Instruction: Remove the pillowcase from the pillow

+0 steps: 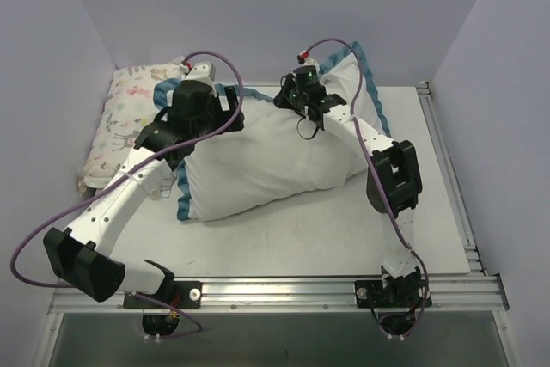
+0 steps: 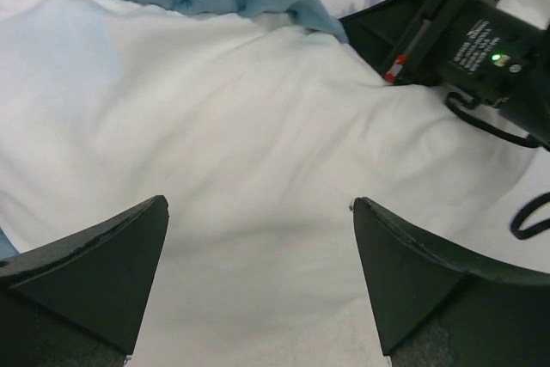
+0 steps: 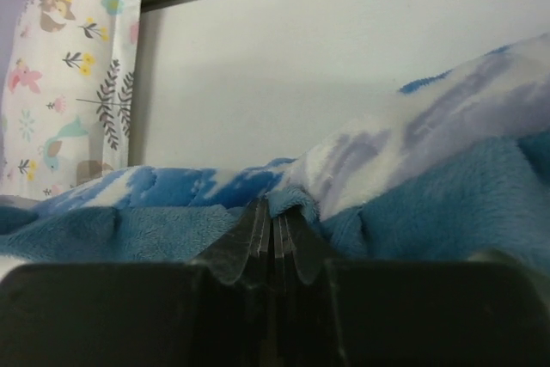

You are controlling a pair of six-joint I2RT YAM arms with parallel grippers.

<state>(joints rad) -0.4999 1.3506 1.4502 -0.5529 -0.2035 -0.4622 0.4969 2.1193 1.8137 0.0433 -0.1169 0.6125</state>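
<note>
Step in hand: getting hold of the cover's open edge, stripping not yet begun. The pillowcase (image 1: 275,156) lies mid-table (image 1: 301,238), white side up and plump. The pillow seems to be inside it, and no bare part of it can be told from the white cloth.

Right gripper (image 3: 273,221): jaws pressed together at the far edge of the bundle, with a fold of the blue trim (image 3: 155,234) pinched between them.

Left gripper (image 2: 258,202): jaws spread wide with nothing between them, hovering over the white cloth at the far left part of the bundle. I cannot tell whether the tips touch it.

Next move, as I judge it: the left gripper should pin or grip the filling through the cloth, or take the opposite lip of the opening, while the right draws the trim away. A pinch that catches both layers would drag the whole bundle.

Materials:
- Trim is fleecy, thick and ruffled.
- The printed face is blue and white, showing only at the far rim.
- The white cloth is smooth, with soft creases.

A small animal-print pillow (image 1: 129,118) lies at the far left, touching the bundle's edge or just beside it.
</note>
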